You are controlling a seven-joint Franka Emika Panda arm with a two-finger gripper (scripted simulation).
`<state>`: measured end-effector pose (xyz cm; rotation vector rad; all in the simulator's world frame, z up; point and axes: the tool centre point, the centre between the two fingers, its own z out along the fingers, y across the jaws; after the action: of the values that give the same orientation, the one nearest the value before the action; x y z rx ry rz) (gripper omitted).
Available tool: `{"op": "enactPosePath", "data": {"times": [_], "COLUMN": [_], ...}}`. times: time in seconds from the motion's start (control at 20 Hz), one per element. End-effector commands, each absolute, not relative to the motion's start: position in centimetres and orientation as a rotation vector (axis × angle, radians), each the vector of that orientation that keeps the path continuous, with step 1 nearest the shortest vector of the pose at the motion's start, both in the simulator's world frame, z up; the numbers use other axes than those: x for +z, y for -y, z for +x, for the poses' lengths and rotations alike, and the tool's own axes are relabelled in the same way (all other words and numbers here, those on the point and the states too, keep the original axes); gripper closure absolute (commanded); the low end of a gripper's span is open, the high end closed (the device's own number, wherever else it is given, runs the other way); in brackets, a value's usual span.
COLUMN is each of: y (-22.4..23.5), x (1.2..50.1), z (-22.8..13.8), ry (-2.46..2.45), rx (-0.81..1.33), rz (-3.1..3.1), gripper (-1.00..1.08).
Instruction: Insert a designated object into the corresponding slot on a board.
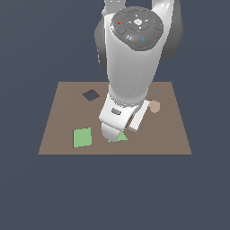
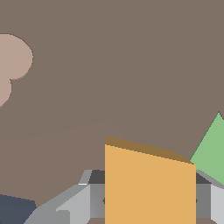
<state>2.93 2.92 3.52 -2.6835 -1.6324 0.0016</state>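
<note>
In the wrist view the orange square block [image 2: 148,183] sits between my gripper's [image 2: 149,202] two grey fingers [image 2: 76,204], whose pads touch both of its sides. It is over the brown board [image 2: 122,65], next to the green triangle [image 2: 212,148]. In the exterior view the arm's white hand [image 1: 112,128] hides the block and the fingers; it hangs low over the board's [image 1: 63,108] front middle. The dark diamond-turned square slot [image 1: 90,95] is at the board's back, toward the exterior view's left, apart from the hand.
A green square [image 1: 82,137] lies on the board toward the exterior view's left of the hand. The green triangle [image 1: 119,137] peeks out under the hand. A pale pinkish rounded shape [image 1: 154,106] lies toward the right, but at the left edge in the wrist view [image 2: 13,57].
</note>
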Motion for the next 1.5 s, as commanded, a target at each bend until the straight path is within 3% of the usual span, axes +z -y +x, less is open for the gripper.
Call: {"op": "enactPosePath", "data": {"times": [0.0, 0.75, 1.45], "y": [-0.8, 8.6, 9.8], "x": [3.6, 4.0, 3.9], "z": [1.6, -6.7, -8.0], "ry": [1.565, 1.213, 1.163], "rx": [0.001, 0.001, 0.002], "rz": [-2.724, -2.898, -2.918], "gripper": [1.08, 1.08, 1.08]}}
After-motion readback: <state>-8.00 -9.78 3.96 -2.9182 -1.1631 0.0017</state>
